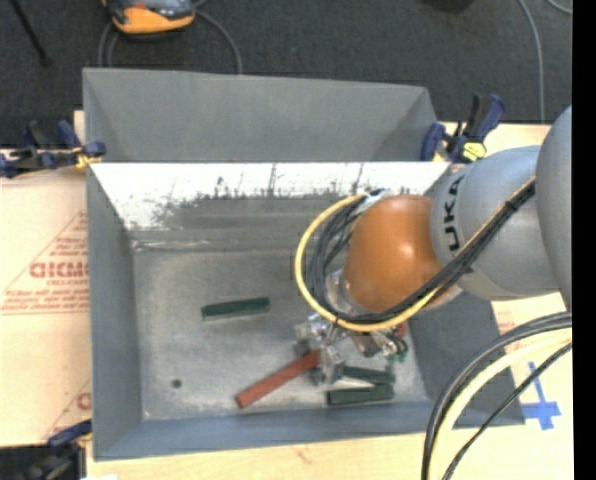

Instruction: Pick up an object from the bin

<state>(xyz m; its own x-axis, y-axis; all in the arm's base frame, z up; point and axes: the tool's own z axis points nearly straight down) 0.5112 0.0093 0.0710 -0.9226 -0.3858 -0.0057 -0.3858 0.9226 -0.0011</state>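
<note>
My gripper (321,347) is low in the bin's front right part, just under the arm's orange cover. It sits at the upper right end of a flat red-brown stick (275,381), which lies slanted on the floor toward the front. Whether it touches the stick is hidden. Two dark green bars lie close on its right: one (364,375) beside it and one (359,395) along the front wall.
Another dark green bar (235,309) lies alone on the floor, left of the gripper. A small dark speck (176,384) sits near the front left corner. The arm and its cables hang over the bin's right side.
</note>
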